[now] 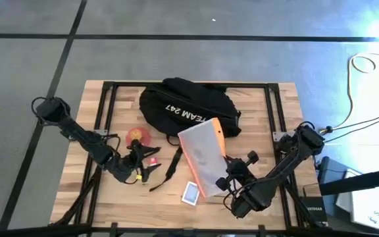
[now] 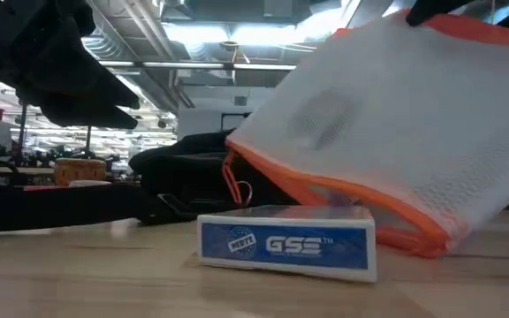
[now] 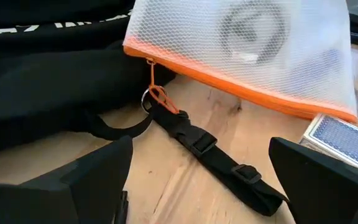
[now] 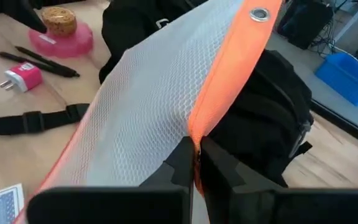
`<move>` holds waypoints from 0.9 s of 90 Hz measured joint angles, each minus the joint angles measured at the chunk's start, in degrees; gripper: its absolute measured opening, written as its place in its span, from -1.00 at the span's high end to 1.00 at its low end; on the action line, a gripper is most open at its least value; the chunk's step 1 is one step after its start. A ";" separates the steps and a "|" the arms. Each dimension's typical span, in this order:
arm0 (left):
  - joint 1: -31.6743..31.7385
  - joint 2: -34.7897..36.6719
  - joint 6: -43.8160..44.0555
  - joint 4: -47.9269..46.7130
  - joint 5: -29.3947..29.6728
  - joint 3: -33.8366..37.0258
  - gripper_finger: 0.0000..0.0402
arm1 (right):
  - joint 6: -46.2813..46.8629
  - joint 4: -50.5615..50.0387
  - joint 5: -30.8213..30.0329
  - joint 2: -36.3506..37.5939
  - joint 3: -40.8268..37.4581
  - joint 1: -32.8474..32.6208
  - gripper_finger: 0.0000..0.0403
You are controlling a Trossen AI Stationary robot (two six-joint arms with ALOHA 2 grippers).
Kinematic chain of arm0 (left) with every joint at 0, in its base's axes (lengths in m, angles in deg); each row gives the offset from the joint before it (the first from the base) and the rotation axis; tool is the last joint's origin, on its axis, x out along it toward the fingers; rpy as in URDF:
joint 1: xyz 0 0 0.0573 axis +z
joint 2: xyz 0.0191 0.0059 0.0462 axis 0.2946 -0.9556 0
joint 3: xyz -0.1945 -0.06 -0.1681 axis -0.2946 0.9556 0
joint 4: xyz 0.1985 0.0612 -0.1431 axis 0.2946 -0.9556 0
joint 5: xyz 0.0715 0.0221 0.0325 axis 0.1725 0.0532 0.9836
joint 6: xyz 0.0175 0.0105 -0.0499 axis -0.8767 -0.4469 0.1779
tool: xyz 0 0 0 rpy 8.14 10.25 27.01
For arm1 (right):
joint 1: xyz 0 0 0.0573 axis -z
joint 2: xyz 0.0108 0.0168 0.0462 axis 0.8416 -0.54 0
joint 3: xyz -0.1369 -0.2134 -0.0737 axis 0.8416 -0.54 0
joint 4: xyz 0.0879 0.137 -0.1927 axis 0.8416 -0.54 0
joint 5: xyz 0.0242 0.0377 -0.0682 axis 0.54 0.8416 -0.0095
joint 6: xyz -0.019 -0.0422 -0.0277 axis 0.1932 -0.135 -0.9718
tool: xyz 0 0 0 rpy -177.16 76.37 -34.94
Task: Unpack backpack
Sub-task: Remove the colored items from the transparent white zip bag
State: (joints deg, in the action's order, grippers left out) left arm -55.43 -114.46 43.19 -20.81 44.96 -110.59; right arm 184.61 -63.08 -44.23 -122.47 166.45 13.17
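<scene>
Wooden slatted table on a black frame, grey floor around it; bare boards along the edges.

Item: backpack, black, white lettering up, lying at the far middle of the table, beyond both claws.

Item: right gripper, fingers pinched tight on the orange edge of a white mesh pouch. The pouch hangs tilted from this claw, its far corner over the backpack's near side, its low edge near the table.

Item: card box, blue, flat on the boards just left of the right gripper, beside the pouch's low edge.

Item: left gripper, fingers spread wide, holding nothing. Ahead of it a black strap crosses open wood. Just beyond its far side lies a pink dish, and between its fingers a small pink plug.
</scene>
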 joint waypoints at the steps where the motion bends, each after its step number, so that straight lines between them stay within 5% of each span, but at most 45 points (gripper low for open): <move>1: 0.03 0.00 0.01 -0.01 0.00 0.00 -0.81 | 0.00 0.01 0.00 0.04 0.00 0.00 1.00; 39: 0.53 0.00 0.55 0.05 -0.02 0.00 -0.81 | -11.21 5.24 13.14 8.85 0.00 0.89 1.00; 69: 1.28 0.00 1.42 0.04 -0.33 0.00 -0.81 | -27.11 7.33 25.77 16.59 -0.02 9.33 1.00; 81: 1.28 0.00 1.43 0.03 -0.51 0.00 -0.81 | -31.17 7.20 26.14 17.77 -0.02 12.89 1.00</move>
State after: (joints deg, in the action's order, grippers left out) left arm -54.15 -114.46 44.62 -20.78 44.45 -110.59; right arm 153.44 -55.87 -18.08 -104.70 166.42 26.07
